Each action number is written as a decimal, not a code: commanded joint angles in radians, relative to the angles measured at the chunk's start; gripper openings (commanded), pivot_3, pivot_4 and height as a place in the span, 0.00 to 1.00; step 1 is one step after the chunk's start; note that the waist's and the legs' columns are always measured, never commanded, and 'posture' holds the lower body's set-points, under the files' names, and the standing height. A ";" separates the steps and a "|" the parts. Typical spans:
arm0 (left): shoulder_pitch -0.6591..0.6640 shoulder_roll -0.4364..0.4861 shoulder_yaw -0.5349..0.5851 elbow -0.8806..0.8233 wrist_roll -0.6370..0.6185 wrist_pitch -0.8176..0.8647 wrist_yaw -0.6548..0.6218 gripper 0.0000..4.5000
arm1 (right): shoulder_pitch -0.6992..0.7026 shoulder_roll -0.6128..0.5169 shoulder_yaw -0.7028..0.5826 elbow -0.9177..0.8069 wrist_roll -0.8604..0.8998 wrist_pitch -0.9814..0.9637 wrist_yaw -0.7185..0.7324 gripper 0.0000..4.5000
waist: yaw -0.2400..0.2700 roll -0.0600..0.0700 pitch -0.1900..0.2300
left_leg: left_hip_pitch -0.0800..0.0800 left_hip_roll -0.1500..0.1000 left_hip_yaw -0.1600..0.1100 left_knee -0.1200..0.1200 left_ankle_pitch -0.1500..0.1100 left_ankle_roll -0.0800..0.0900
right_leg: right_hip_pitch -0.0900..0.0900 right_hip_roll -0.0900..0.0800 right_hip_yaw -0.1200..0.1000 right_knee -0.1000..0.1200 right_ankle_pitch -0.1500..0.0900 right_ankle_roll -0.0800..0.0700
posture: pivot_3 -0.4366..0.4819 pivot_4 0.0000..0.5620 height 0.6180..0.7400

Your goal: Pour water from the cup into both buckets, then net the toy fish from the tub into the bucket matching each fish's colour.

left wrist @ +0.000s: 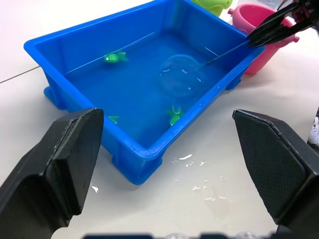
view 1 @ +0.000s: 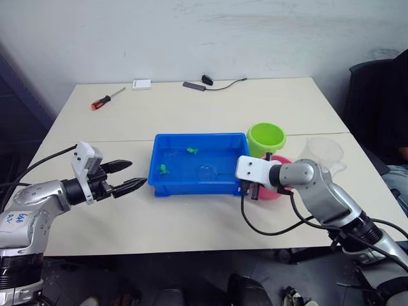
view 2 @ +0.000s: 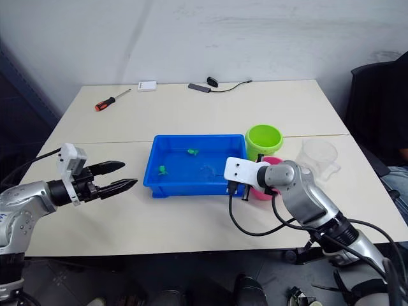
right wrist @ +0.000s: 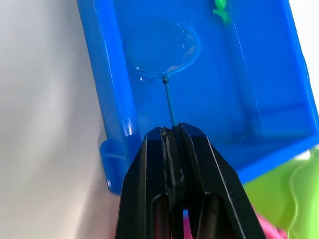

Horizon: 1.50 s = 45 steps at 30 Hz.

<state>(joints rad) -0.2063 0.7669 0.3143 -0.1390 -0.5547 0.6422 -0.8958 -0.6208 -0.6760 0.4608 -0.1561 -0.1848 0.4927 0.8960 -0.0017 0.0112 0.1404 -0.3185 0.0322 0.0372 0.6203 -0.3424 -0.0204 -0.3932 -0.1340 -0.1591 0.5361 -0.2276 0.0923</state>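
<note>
Blue tub (view 1: 167,180) at frame centre on table (view 1: 191,115), water inside, green fish (view 1: 191,151) and (view 1: 164,169) afloat. Right gripper (right wrist: 172,133) at tub's right edge, fingers clenched on net (right wrist: 167,52) handle, hoop submerged. Left gripper (view 1: 131,175) left of tub, fingers spread, empty. Green bucket (view 1: 266,138), pink bucket (left wrist: 258,20), clear cup (view 1: 323,153) right of tub. No legible writing on these items.
</note>
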 commanded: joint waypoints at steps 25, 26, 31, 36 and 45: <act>0.048 0.011 0.079 -0.082 -0.052 -0.015 0.053 1.00 | -0.113 0.271 -0.141 0.028 0.175 0.401 0.011 0.00 | 0.000 0.001 -0.002 | 0.001 0.001 -0.001 0.000 -0.003 0.003 | -0.001 0.000 0.000 0.003 0.000 -0.001 | 0.48 0.27 1.00; 0.045 0.010 0.077 -0.079 -0.051 -0.015 0.054 1.00 | -0.115 0.273 -0.150 0.024 0.185 0.428 0.003 0.00 | 0.000 0.001 -0.002 | 0.001 0.001 -0.001 0.000 -0.003 0.003 | -0.001 0.000 0.000 0.003 0.000 -0.001 | 0.48 0.27 1.00; 0.028 0.007 0.065 -0.064 -0.047 -0.020 0.053 1.00 | -0.132 0.284 -0.194 0.020 0.231 0.543 -0.044 0.00 | -0.001 0.002 -0.001 | 0.001 0.001 -0.001 0.000 -0.003 0.003 | -0.001 0.000 0.000 0.004 0.000 -0.001 | 0.48 0.27 1.00; 0.008 0.001 0.050 -0.051 -0.050 -0.034 0.041 1.00 | -0.151 0.288 -0.264 0.005 0.296 0.639 -0.075 0.00 | 0.000 0.002 -0.002 | 0.001 0.001 -0.001 0.000 -0.003 0.003 | -0.001 0.000 0.000 0.004 0.000 -0.001 | 0.48 0.27 1.00; -0.100 -0.025 -0.018 0.034 -0.038 -0.087 -0.001 1.00 | -0.137 0.238 -0.419 -0.101 0.415 0.727 -0.114 0.00 | 0.001 0.002 -0.002 | -0.001 0.001 -0.001 0.000 -0.003 0.003 | -0.001 0.000 0.000 0.003 0.000 -0.001 | 0.48 0.27 1.00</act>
<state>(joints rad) -0.2839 0.7434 0.2984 -0.1115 -0.5954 0.5804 -0.8838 -0.7473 -0.4274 0.0808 -0.2039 0.1959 1.2084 0.7910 -0.0006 0.0134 0.1387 -0.3191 0.0327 0.0364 0.6201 -0.3450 -0.0177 -0.3940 -0.1336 -0.1589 0.5395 -0.2275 0.0913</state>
